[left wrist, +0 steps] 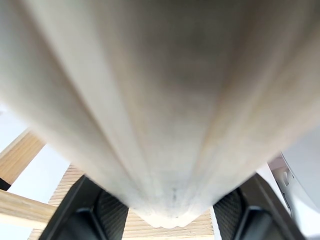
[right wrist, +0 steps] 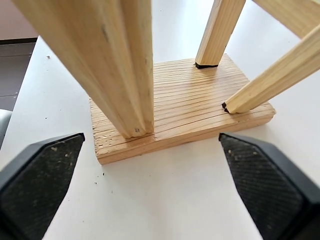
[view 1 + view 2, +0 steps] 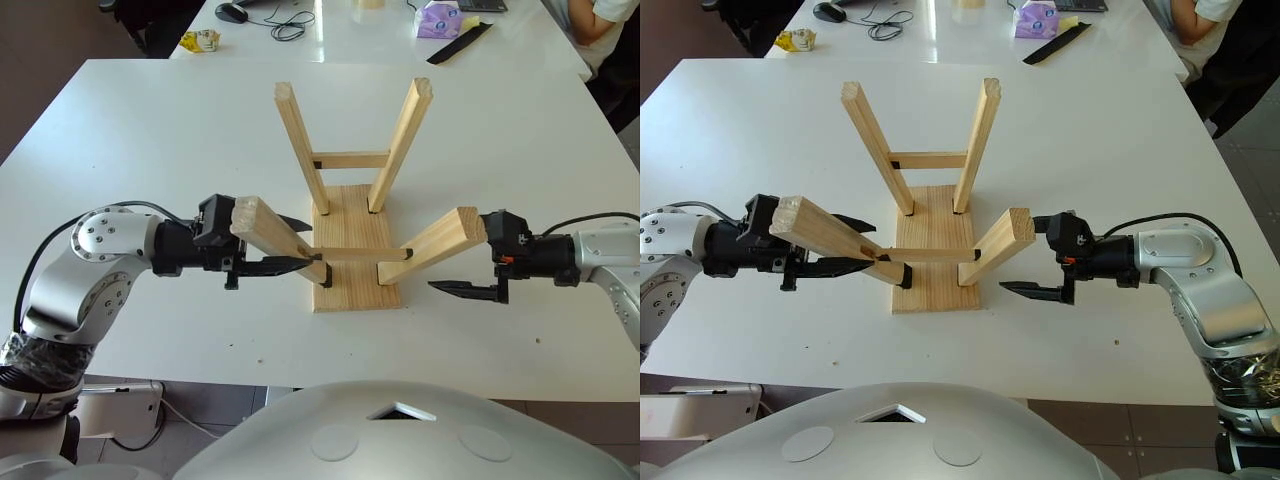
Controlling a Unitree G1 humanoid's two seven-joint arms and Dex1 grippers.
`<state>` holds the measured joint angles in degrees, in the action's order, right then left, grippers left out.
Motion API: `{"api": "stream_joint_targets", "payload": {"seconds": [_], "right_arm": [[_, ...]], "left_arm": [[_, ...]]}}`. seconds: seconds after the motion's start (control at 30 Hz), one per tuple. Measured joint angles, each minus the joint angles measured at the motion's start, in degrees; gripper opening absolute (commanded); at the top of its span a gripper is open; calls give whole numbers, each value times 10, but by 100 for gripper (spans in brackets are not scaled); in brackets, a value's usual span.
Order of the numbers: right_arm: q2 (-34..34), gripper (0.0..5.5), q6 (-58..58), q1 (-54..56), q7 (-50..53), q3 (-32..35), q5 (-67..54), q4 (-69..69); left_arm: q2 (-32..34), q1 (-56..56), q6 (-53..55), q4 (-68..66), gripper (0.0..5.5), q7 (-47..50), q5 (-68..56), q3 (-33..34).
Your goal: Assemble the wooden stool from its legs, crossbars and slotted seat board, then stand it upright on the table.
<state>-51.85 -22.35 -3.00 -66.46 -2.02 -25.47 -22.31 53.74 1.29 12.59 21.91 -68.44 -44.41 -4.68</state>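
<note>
Stool [image 3: 352,160] assembled, upside down on table [image 3: 140,150].
Seat board [image 3: 352,210] flat, legs and crossbars seated. Left tool [image 3: 300,243] straddles near-left leg [image 3: 268,230], grip can't tell; right tool [image 2: 152,170] released around near-right leg [image 3: 440,245]. Remaining: flip upright.

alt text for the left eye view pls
A wooden stool lies upside down on a white table, seat board flat and four legs pointing up, joined by crossbars. The left gripper is at the near-left leg; the right gripper, open, flanks the near-right leg.
</note>
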Motion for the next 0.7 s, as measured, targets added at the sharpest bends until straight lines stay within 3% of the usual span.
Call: {"api": "stream_joint_targets", "payload": {"seconds": [0.7], "right_arm": [[22,495,0,12,9,-13,10,-2]], "left_arm": [[-37,0,-110,-24,205,35,37,-73]]}}
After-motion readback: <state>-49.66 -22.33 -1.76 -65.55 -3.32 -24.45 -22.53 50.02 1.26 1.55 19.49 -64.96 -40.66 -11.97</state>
